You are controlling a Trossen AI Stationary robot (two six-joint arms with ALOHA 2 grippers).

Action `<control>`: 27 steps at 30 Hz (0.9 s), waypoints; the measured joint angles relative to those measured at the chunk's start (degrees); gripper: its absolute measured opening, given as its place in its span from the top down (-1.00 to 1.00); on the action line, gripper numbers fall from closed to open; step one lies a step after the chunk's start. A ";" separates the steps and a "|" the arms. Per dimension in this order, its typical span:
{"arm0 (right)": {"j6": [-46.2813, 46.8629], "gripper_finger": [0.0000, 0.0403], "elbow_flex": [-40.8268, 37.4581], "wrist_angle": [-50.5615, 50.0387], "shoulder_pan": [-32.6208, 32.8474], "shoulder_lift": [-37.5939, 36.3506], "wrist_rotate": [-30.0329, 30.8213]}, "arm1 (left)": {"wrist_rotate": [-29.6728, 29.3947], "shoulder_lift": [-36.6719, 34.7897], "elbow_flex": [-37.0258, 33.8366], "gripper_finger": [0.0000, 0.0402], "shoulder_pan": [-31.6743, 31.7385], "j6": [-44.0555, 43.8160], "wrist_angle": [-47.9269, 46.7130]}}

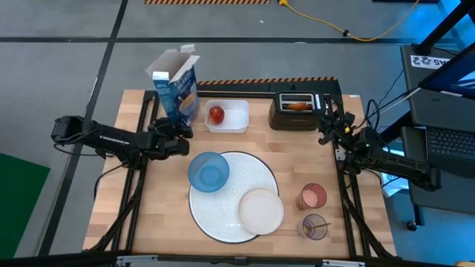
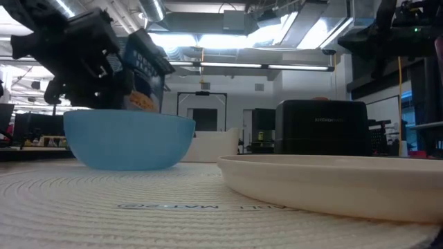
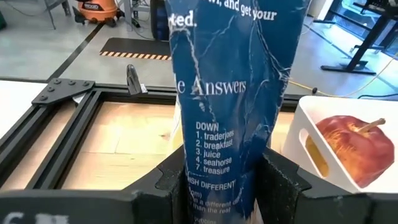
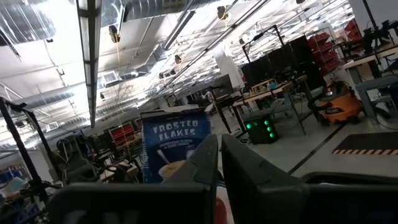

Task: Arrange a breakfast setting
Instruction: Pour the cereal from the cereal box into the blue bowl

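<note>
A blue cereal box (image 1: 178, 87) with its top flaps open is at the table's far left. My left gripper (image 1: 180, 132) is shut on it. The cereal itself is hidden. A blue bowl (image 1: 208, 170) and a cream plate (image 1: 260, 210) sit on the round white mat (image 1: 223, 222). A pink tumbler (image 1: 312, 196) and a purple tumbler (image 1: 314, 226) holding a thin spoon stand right of the mat. A red apple (image 1: 215, 113) lies in the white tub (image 1: 236, 119). A bagel (image 1: 298, 106) sits in the black toaster (image 1: 286, 119). My right gripper (image 1: 324, 127) is shut and empty beside the toaster's right end. My left gripper pinches the cereal box's lower part (image 3: 227, 168) between its two fingers, one on each broad face, with the narrow printed side toward the wrist. The fingers come level from the table's left side. The panel is creased. The box is tilted; its bottom is hidden.
The white tub stands just right of the box, and the toaster farther right along the far edge. Bare wood lies left of the mat and near the front-left corner.
</note>
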 joint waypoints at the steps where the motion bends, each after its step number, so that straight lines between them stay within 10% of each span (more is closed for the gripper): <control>1: 0.00 0.87 0.00 -0.08 0.00 0.00 -0.02 | 0.00 0.00 0.43 0.33 0.00 0.08 -0.39; 27: -4.33 0.87 0.00 -1.65 0.00 0.00 -2.43 | -0.16 -0.02 14.61 0.42 5.20 17.47 -10.02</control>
